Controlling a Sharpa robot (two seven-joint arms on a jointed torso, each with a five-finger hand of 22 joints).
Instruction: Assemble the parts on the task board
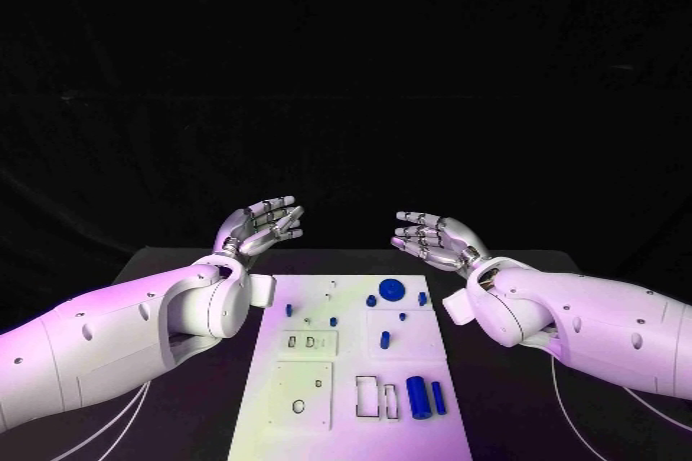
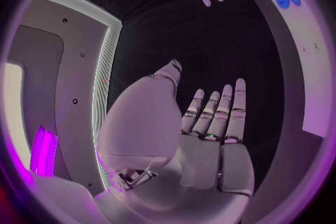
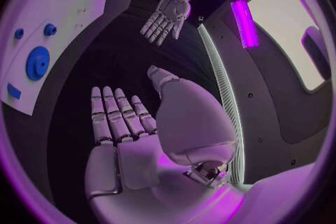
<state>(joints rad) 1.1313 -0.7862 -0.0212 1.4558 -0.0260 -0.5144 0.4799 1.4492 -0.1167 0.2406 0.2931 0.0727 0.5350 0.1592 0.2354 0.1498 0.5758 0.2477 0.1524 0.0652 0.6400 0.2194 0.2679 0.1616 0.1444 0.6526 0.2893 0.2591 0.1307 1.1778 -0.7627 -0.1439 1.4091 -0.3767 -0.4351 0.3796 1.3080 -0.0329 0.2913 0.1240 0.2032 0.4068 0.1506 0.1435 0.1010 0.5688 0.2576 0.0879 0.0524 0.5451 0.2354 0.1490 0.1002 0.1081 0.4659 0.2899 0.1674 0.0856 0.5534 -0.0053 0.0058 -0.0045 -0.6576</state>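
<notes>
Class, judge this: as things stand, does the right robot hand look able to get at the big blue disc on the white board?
Probably yes. The right robot hand is open, holding nothing, and nothing stands between it and the blue disc.

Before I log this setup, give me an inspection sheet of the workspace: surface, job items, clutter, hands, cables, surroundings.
Surface: black table, bare round the board.
Job's things: white task board in the middle; round blue disc near its far end, small blue parts scattered mid-board, two blue cylinders lying side by side at its near right.
Clutter: nothing seen.
Hands: left hand and right hand both raised beyond the board's far end, fingers apart, holding nothing.
Cables: thin pale cables beside both arms.
Surroundings: black backdrop behind the table.
</notes>
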